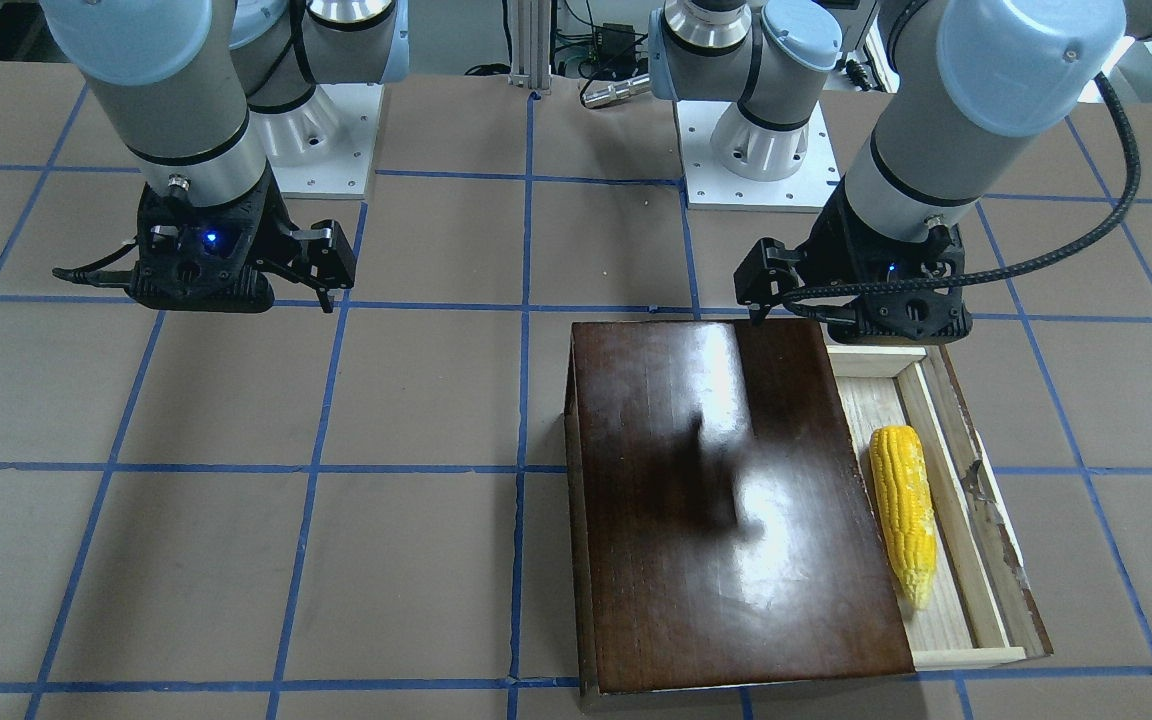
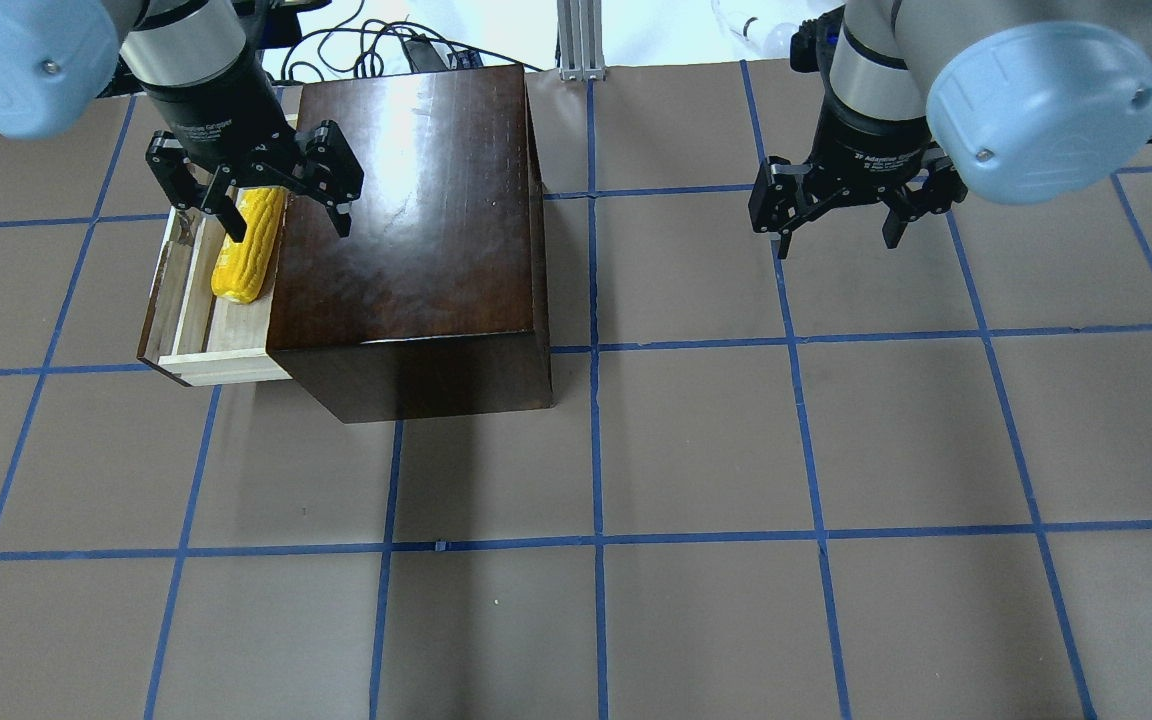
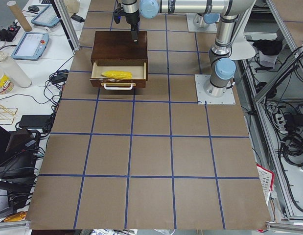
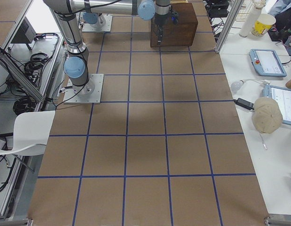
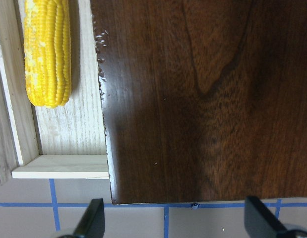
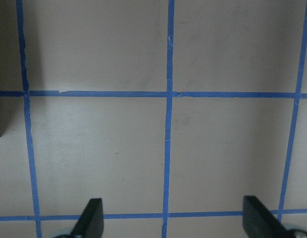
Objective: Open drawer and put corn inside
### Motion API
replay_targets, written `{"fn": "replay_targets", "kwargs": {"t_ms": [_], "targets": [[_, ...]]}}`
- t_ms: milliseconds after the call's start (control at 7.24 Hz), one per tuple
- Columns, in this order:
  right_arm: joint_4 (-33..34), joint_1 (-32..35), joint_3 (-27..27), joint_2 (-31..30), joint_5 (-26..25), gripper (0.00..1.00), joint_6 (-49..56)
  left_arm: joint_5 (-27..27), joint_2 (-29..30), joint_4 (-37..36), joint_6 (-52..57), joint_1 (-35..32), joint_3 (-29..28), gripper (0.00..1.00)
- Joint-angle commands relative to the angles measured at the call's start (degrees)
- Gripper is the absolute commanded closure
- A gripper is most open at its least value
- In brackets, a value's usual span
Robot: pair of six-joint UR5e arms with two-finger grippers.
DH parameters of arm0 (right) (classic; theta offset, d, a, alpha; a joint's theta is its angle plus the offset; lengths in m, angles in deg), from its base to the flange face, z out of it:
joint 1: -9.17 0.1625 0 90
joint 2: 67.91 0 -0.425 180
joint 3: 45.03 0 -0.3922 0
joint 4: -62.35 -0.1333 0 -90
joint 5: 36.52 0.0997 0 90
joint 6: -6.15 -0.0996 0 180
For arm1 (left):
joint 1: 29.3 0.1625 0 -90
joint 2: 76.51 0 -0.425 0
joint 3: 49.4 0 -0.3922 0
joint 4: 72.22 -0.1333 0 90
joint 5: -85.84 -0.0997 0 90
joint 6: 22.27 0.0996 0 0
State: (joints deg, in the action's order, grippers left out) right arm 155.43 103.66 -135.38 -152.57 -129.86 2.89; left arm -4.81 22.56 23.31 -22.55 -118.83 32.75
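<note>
The glossy dark brown box [image 2: 416,230] stands on the table with its drawer [image 2: 224,365] pulled out to the robot's left. The yellow corn [image 2: 246,250] lies lengthwise inside the drawer, as the front view [image 1: 904,510] and the left wrist view [image 5: 48,54] also show. The drawer's white handle [image 3: 118,87] shows in the exterior left view. My left gripper [image 2: 286,215] is open and empty, hovering above the far end of the drawer and the box's edge. My right gripper [image 2: 836,235] is open and empty above bare table, well to the right of the box.
The brown table mat [image 2: 696,440] has a blue tape grid. The two arm bases [image 1: 751,150] stand at the robot's side. Cables and an aluminium post [image 2: 576,40] lie beyond the box at the table's far edge.
</note>
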Motion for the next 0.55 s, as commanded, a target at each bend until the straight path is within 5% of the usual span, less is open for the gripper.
{"fn": "replay_targets", "kwargs": {"t_ms": [0, 414], "targets": [[0.00, 0.00, 0.00, -0.06, -0.09, 0.00, 0.00, 0.04, -0.11, -0.16, 0.11, 0.23, -0.05, 0.00], [0.08, 0.00, 0.00, -0.06, -0.09, 0.00, 0.00, 0.12, -0.02, -0.51, 0.02, 0.14, 0.12, 0.00]]}}
